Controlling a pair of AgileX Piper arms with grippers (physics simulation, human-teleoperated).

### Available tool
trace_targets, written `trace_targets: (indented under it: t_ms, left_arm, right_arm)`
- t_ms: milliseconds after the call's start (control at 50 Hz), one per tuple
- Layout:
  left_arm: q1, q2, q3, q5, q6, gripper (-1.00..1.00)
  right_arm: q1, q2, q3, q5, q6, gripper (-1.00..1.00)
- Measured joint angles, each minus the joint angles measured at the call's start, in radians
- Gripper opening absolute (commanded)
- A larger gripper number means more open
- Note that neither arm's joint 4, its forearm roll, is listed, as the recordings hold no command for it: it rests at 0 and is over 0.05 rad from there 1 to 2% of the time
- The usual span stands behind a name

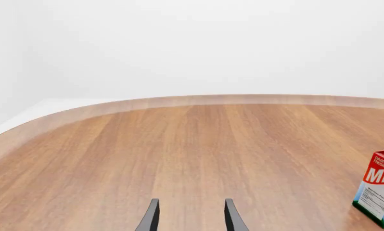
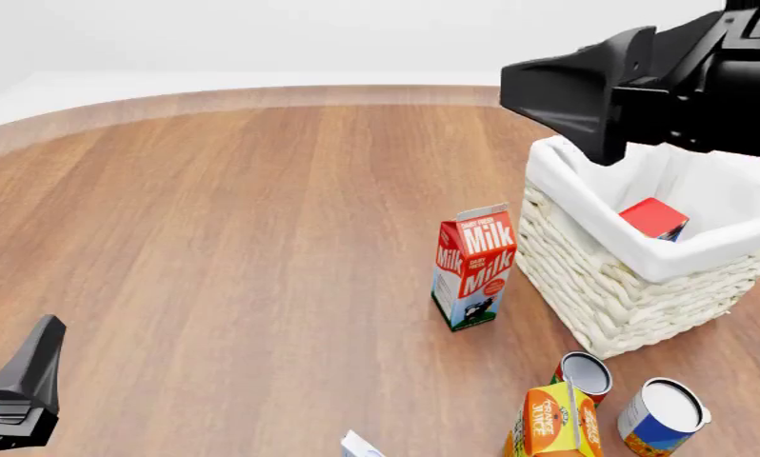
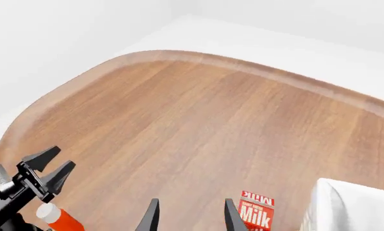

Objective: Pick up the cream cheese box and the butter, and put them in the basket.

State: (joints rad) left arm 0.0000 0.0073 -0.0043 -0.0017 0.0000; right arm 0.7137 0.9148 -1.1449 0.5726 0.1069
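Though half sunk in basket (image 2: 634, 295), butter (image 2: 653, 218) shows red top.

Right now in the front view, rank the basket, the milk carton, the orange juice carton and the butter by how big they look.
1. basket
2. milk carton
3. orange juice carton, cut off by the frame edge, so unsure
4. butter, only partly showing inside the basket

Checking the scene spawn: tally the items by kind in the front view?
Cartons: 2, the milk carton and the orange juice carton
Cans: 2, and
Boxes: 2, the butter inside the basket and the cream cheese box, only its corner showing
Baskets: 1, the basket
Total: 7
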Motion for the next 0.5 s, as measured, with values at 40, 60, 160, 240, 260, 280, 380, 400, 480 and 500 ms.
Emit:
trace_targets:
  t_ms: [40,60,160,240,260,280,380,400,480,500]
  left_arm:
    - [0.0,0.0,0.0,0.0,0.0,1.0]
    - [0.0,0.0,0.0,0.0,0.0,1.0]
    - [0.0,0.0,0.0,0.0,0.0,1.0]
    - [0.0,0.0,0.0,0.0,0.0,1.0]
    - [0.0,0.0,0.0,0.0,0.0,1.0]
    - [0.0,0.0,0.0,0.0,0.0,1.0]
    - [0.0,0.0,0.0,0.0,0.0,1.0]
    - [0.0,0.0,0.0,0.0,0.0,1.0]
    - [0.0,0.0,0.0,0.0,0.0,1.0]
    - [0.0,0.0,0.0,0.0,0.0,1.0]
  right_arm:
    - [0.014,0.009,0.0,0.0,-0.004,1.0]
    - [0.02,0.012,0.001,-0.001,-0.005,1.0]
    - [0.049,0.027,0.02,-0.014,-0.011,1.0]
    - [0.069,0.04,0.047,-0.03,-0.013,1.0]
    - [0.074,0.043,0.054,-0.035,-0.013,1.0]
    - [0.079,0.047,0.062,-0.04,-0.013,1.0]
    - [0.103,0.067,0.093,-0.059,-0.014,1.0]
    - [0.107,0.07,0.098,-0.062,-0.015,1.0]
    - [0.124,0.084,0.114,-0.071,-0.016,1.0]
    - [0.128,0.088,0.117,-0.073,-0.016,1.0]
